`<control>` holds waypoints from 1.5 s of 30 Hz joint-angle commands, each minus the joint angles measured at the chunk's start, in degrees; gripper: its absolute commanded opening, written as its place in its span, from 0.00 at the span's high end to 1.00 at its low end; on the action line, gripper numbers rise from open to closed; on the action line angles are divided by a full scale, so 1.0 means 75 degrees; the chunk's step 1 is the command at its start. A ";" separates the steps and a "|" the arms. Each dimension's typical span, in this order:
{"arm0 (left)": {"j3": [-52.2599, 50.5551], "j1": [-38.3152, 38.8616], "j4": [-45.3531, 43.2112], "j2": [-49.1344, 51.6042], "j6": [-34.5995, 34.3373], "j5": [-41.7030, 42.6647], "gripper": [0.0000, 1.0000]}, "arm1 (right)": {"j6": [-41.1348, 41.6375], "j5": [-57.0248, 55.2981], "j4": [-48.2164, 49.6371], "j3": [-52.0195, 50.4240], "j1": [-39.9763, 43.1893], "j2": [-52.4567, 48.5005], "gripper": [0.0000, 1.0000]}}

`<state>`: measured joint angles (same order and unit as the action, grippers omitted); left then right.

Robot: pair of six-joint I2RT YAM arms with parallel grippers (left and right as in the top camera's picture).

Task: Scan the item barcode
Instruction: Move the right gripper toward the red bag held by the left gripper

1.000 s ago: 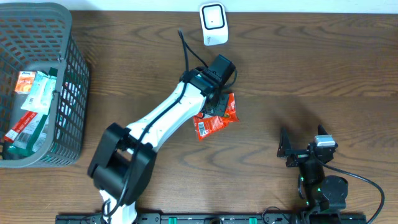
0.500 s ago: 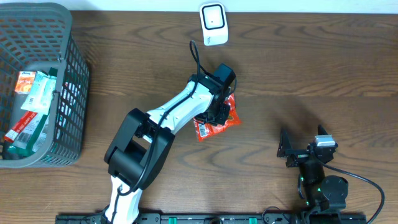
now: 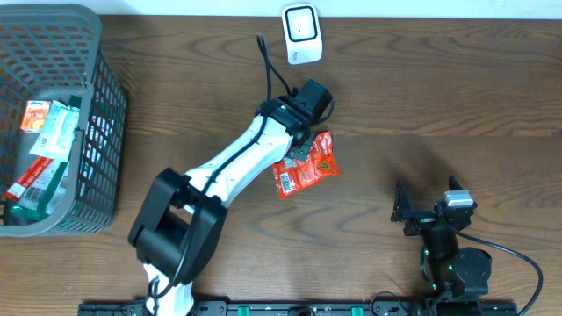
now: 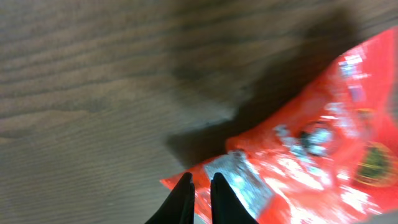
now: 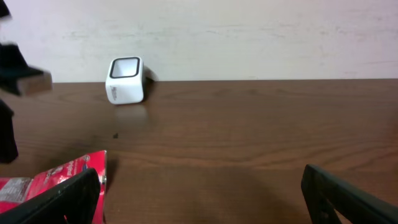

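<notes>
Scene: a wooden desk (image 3: 457,96) from overhead, my left arm stretched out to its middle, my right arm parked at the near edge.
Left tool (image 4: 201,180): fingers drawn almost together with only a slit between them, tips at the sealed edge of the red packet (image 3: 309,168). I cannot tell whether they pinch that edge or merely stand over it.
Right tool (image 3: 428,211): spread wide and holding nothing, facing the far edge.
Where the packet is: on the desk near its middle, touching or just under my left tool, at about 5 o'clock from it in the overhead view.
Long axis: the packet runs from 8 o'clock to 2 o'clock.
Line to the scanner (image 3: 300,33): it stands at the far edge, at 12 o'clock from the packet and well apart from it. I judge the coming move to be the left tool opening further.
Nearer arm: the left, already at the packet. The right sits well apart, at 4 o'clock from it.
Count: one packet on the desk, one scanner, one basket (image 3: 104,114) at 9 o'clock, two arms. The packets inside the basket are too jumbled to count.
</notes>
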<state>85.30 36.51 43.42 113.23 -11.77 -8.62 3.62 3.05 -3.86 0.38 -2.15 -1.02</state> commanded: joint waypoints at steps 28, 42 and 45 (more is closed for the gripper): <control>-0.0216 -0.0146 -0.0114 0.0670 -0.0519 0.3252 0.83 | -0.0064 0.0032 -0.0029 -0.0009 0.0128 0.0026 0.01; -0.0545 -0.0137 0.0303 0.0673 0.0023 0.3258 0.83 | 0.0906 0.1320 -0.1565 0.1550 0.0128 -0.0239 0.01; -0.0545 -0.0137 0.0271 0.0673 0.0082 0.3261 0.83 | 0.0729 0.1037 -0.2401 0.2943 0.0131 -0.1037 0.01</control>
<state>81.84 35.42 45.47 117.40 -13.17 16.27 8.69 11.90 -20.27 12.64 -2.13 -4.89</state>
